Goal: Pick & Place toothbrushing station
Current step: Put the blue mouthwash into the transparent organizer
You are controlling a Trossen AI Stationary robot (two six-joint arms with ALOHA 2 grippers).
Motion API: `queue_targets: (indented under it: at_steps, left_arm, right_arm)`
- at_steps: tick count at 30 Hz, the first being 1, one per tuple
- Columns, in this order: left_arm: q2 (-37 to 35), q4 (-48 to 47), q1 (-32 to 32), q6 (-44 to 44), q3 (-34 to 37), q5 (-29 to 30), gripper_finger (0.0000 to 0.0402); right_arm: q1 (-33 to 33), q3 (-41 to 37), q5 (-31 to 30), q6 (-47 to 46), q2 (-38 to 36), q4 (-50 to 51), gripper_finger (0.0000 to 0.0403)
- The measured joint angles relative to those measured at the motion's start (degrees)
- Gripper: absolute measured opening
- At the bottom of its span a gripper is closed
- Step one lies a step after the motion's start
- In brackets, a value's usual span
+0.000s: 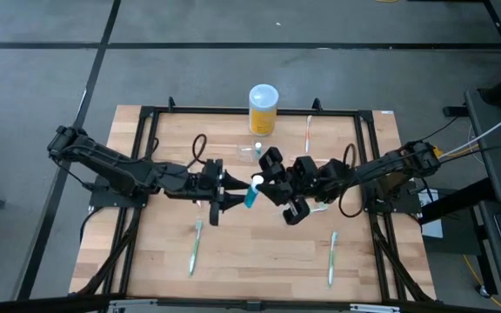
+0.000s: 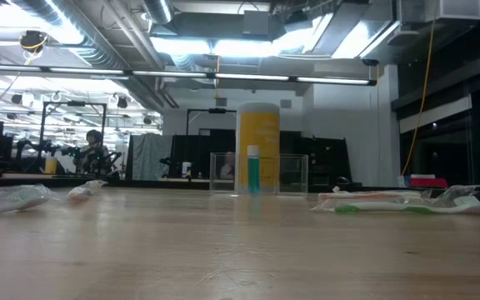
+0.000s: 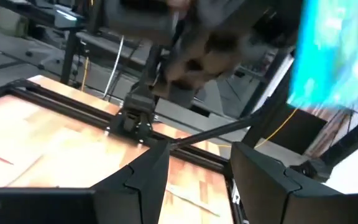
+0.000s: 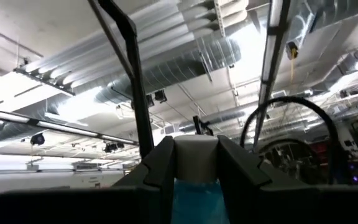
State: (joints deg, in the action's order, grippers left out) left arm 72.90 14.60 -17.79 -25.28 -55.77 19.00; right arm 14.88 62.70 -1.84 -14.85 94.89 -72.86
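Note:
High over the middle of the table, my right gripper (image 1: 266, 185) is shut on a blue tube with a white cap (image 1: 252, 191). My left gripper (image 1: 231, 189) stands open just left of the tube, nothing between its fingers (image 3: 197, 149); the tube (image 3: 334, 56) shows beyond one fingertip. The clear toothbrushing station (image 2: 258, 173) stands on the far middle of the table (image 1: 250, 151), in front of the yellow container (image 1: 263, 109). A second blue tube (image 2: 252, 171) stands upright at the station. Both grippers are above the low view. My right gripper pinches the tube between its two fingers (image 4: 160, 165), on the white cap (image 4: 196, 158). The fingers come from the table's right side, slanting upward. The tube is lifted clear of the table, cap end uppermost.
Two green toothbrushes lie near the front, one left (image 1: 196, 248) and one right (image 1: 331, 258). A red one (image 1: 309, 135) lies at the far right. The low view shows a wrapped brush at each side (image 2: 398, 202), (image 2: 11, 198). A black frame (image 1: 146, 113) rims the table.

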Motion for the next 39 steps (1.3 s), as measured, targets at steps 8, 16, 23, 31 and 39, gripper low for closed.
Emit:
queue_targets:
  at_steps: [8,16,23,31,39]
  left_arm:
    - [0.0,5.36,0.71,1.57,0.0,-1.2,0.0171]
    - [0.04,8.23,0.69,2.27,0.0,-0.94,0.0171]
    - [0.04,9.23,0.69,2.51,0.0,-0.93,0.0171]
    - [0.07,11.27,0.64,3.14,0.01,-1.07,0.0171]
    - [-0.63,10.83,-0.39,3.34,0.07,-0.61,0.0171]
  right_arm:
    - [-1.7,5.27,3.61,2.76,0.02,7.99,0.0094]
    - [-2.26,7.7,4.41,3.83,0.39,9.91,0.0094]
    - [-2.22,7.71,4.31,4.67,0.54,10.48,0.0094]
    - [-2.22,7.71,4.23,4.83,0.53,11.14,0.0094]
    - [-2.32,7.75,4.25,4.85,0.48,11.8,0.0094]
